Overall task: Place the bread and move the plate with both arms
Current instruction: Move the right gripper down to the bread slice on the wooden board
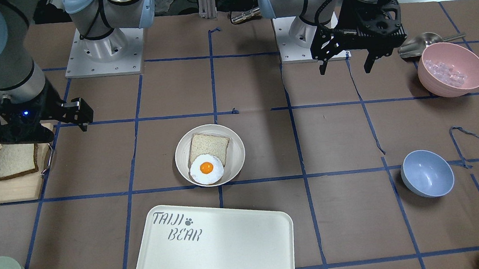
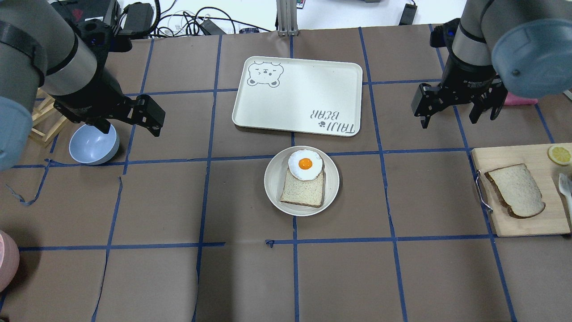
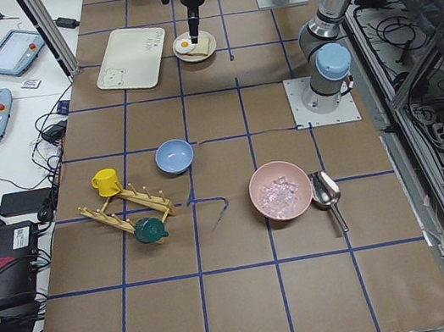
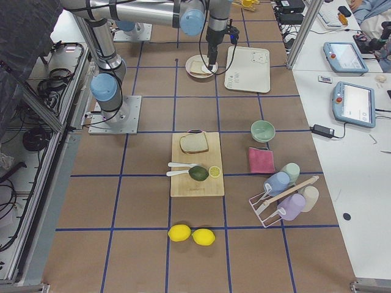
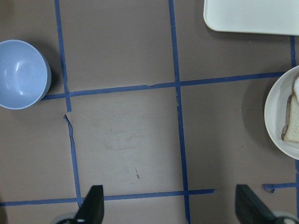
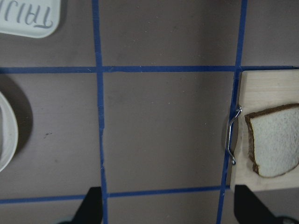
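The bread (image 2: pixel 516 190), a soft pale slice with a dark brown crust and a rounded top, is being carried flat by a light wooden board (image 2: pixel 527 223) at the robot's right end of the desk (image 2: pixel 178 277). A thin metal handle (image 2: pixel 482 194) is being shown on the board's edge, just beside the crust. The desk is being covered by matt brown paper that is being divided into squares by blue tape.

The plate (image 2: pixel 272 179), round, shallow and glossy white with a raised rim, is being kept near the middle of the desk. A smaller squarish slice (image 2: pixel 304 194) is being held in it, and that slice is being partly overlapped by a smooth fried egg (image 2: pixel 305 164). A cream rectangular tray (image 2: pixel 295 80) with rounded corners is being seen just beyond the plate.

The right gripper (image 2: pixel 448 121) is being held wide open above bare paper between plate and board, nothing being touched or gripped. The left gripper (image 2: pixel 132 129) is likewise being held spread wide and empty, near a pale blue bowl (image 2: pixel 91 145).
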